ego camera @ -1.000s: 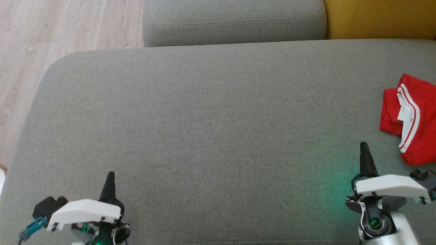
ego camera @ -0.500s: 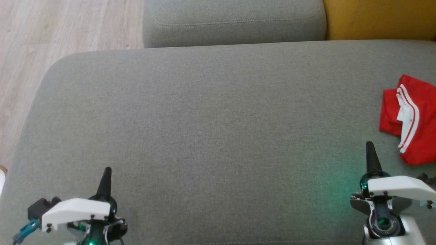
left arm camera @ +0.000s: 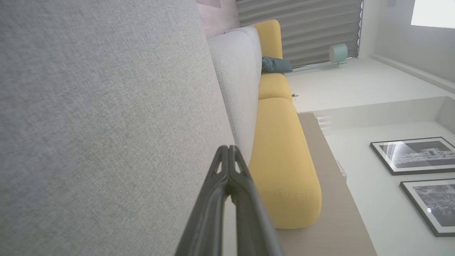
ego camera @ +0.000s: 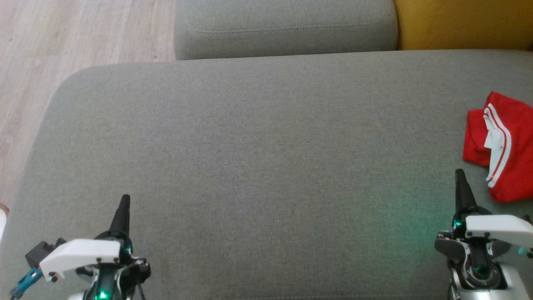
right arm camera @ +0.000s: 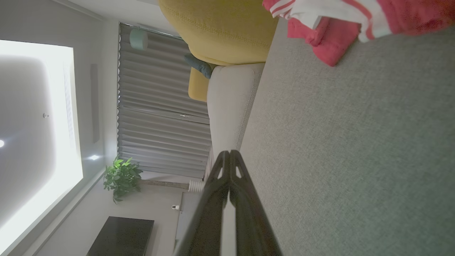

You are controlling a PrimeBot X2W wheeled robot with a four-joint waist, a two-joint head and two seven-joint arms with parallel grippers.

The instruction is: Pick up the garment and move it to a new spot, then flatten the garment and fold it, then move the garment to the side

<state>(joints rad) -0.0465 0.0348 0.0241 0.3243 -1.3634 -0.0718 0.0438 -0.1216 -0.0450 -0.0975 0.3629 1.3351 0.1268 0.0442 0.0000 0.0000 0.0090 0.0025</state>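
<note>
While left pincer (ego camera: 124, 197) and right pincer (ego camera: 459, 172) taper to shut, empty dark points over coarse grey cushion (ego camera: 266, 146), crumpled red white-striped garment (ego camera: 516, 137) lies at cushion's right edge, near right pincer.

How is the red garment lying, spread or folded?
Folded over: the red garment is a layered bundle on the grey cushion, its striped edge doubled across.

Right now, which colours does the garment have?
Red with white stripes; the head view shows the garment best.

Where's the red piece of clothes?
In the head view, the red garment lies far right on the grey cushion, just beyond the right gripper.
</note>
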